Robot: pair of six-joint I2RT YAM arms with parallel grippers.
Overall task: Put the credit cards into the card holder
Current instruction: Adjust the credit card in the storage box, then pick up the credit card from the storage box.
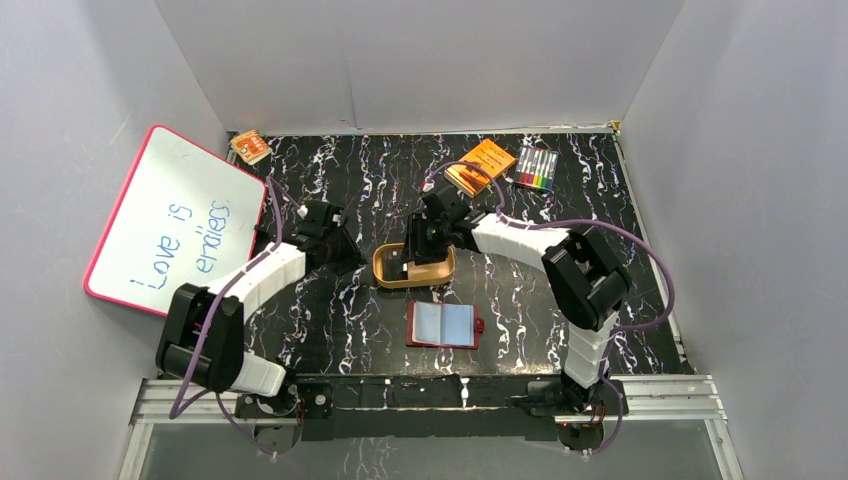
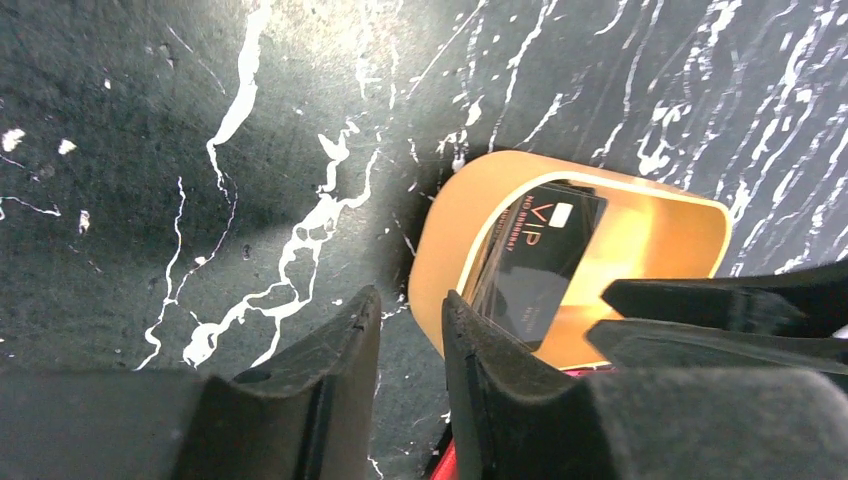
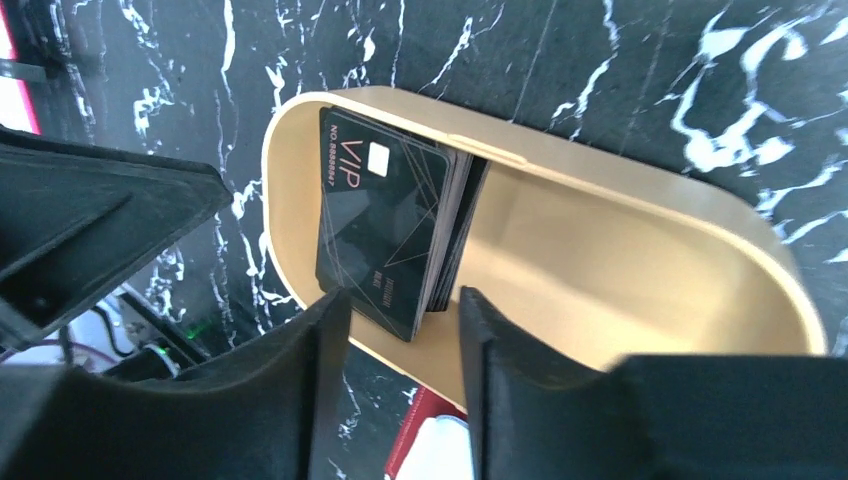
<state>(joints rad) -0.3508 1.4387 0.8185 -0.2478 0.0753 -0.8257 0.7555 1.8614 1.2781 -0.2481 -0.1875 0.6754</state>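
Note:
The credit cards (image 3: 385, 225) are a small stack of black cards, lying flat in the left end of the tan oval tray (image 3: 640, 250). My right gripper (image 3: 400, 310) hovers over that end, open, its fingertips either side of the stack's lower corner without pinching it. My left gripper (image 2: 408, 300) sits low at the tray's (image 2: 440, 250) outer end, jaws a little apart with table and the tray's end wall showing between them. The card holder (image 1: 443, 324), a dark red wallet, lies open on the table just in front of the tray (image 1: 385, 270), pale pockets up.
An orange box (image 1: 480, 165) and a pack of coloured markers (image 1: 537, 168) lie at the back right. A small orange item (image 1: 249, 147) sits at the back left. A pink-framed whiteboard (image 1: 175, 220) leans on the left wall. Grey walls close in three sides.

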